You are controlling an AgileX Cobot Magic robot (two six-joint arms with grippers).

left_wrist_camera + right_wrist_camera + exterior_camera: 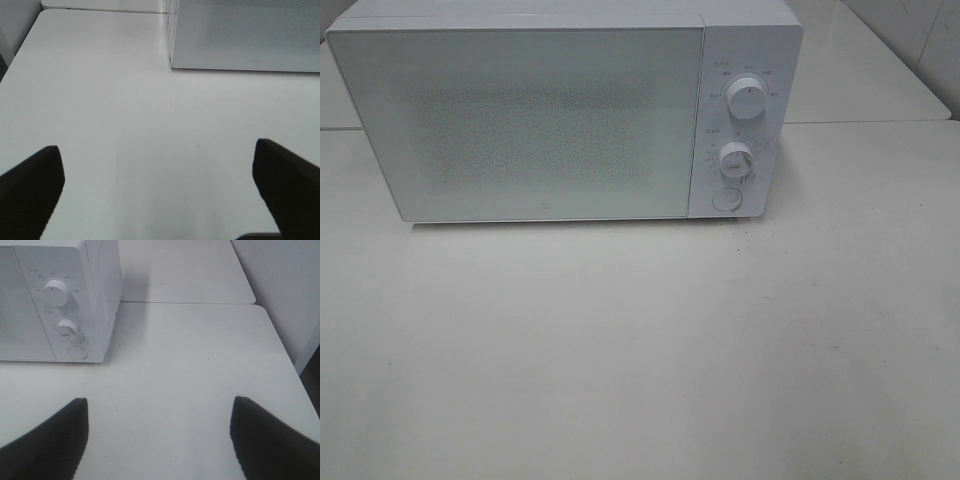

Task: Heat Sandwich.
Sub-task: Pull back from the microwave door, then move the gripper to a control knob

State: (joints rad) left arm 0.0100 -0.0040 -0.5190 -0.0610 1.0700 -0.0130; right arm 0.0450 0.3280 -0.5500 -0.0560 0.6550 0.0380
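A white microwave [560, 115] stands at the back of the white table [640, 350] with its door shut. Two white knobs [747, 100] and a round button [725, 199] sit on its right panel. The sandwich is out of view. In the left wrist view my left gripper [157, 185] is open over bare table, facing the microwave's lower left corner [172, 64]. In the right wrist view my right gripper [159, 435] is open too, with nothing between its fingers, in front of and to the right of the microwave's control panel [62, 315]. Neither gripper shows in the exterior high view.
A second white table [185, 270] adjoins behind the microwave. The table's right edge [285, 350] drops off beside a wall, and its left edge [20, 55] is rounded at the far corner.
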